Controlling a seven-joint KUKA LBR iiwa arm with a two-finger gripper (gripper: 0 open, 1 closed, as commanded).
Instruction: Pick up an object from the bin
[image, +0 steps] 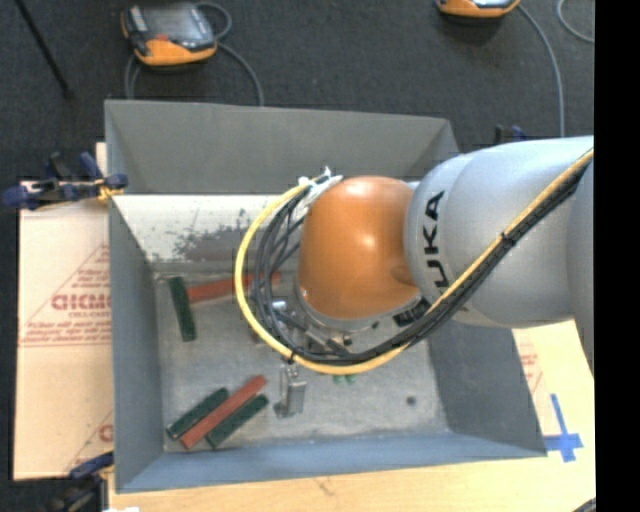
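Nearby: three red-green bars (218, 412) lower left; green bar (182, 308), red bar (212, 291) upper left; grip state can't tell.

Shows a dark, finely speckled floor (340, 55) across the top and down the left side. Carries an orange-and-black device (168, 35) near the upper left and a second device (478, 6) at the top edge, the first trailing a thin cable (250, 66). Looks softly, evenly lit.

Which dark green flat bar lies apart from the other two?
The dark green flat bar at rear left; the other two flank a red flat bar in front.
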